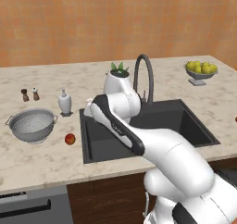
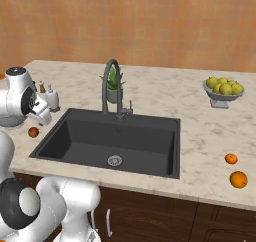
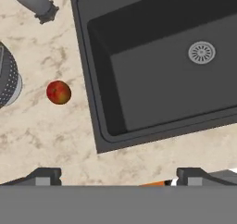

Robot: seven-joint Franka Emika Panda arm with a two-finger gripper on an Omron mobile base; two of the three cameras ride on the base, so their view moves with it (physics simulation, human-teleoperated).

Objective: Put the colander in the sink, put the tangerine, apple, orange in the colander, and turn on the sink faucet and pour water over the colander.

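Now pincer point(image 3: 118, 176) spread wide, holding nothing; apple point(image 3: 59, 92) on counter left of it, apart.

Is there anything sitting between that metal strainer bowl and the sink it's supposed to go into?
Nearly nothing: the colander sits on the counter left of the sink, and just the small apple lies on the marble between them, towards the front.

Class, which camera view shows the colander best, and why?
The left base view: the whole colander sits on the counter, holes and handles plain. The hand view catches just its edge; in the right base view the arm hides it.
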